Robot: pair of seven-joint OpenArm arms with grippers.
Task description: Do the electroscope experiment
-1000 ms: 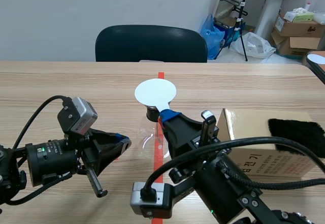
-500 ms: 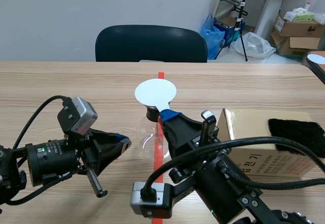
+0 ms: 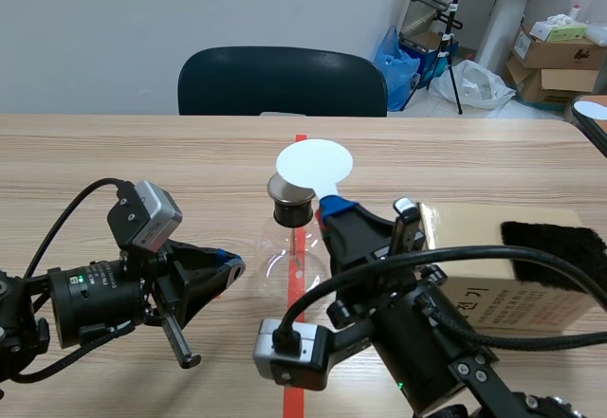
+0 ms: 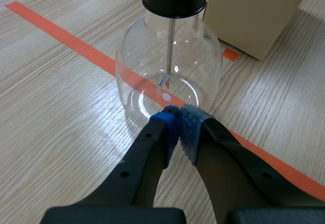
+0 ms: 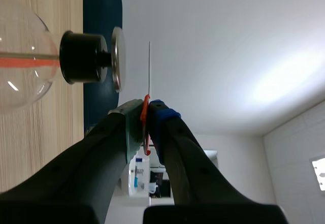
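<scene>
My left hand (image 4: 177, 120) lies low on the table (image 3: 114, 162). Its fingers are pressed together on nothing, with the tips just short of the base of the glass flask (image 4: 170, 71). My right hand (image 5: 146, 113) is clamped on the orange-red handle (image 5: 145, 102) of the white disc (image 3: 314, 165) and holds it up above the table.

The flask is the electroscope. It stands on the red tape line (image 3: 300, 140) between my two hands, with a black stopper (image 3: 291, 212) in its neck and a metal plate (image 3: 285, 188) on top. A thin rod (image 4: 169, 51) hangs down inside the glass, and I cannot tell how the small leaf at its end sits.

A second ago the disc covered that plate. Now my right arm is carrying it off to my right, and the plate is partly bare. From my right wrist the disc shows edge-on, near the plate but apart from it. I judge that the disc has been presented to the plate and is now drawing away, so the leaf's response is what matters next.

Beyond my right arm sits a cardboard box (image 3: 503, 290) with a black cloth (image 3: 560, 247) on it. A dark chair (image 3: 283, 80) stands at the table's far side.
</scene>
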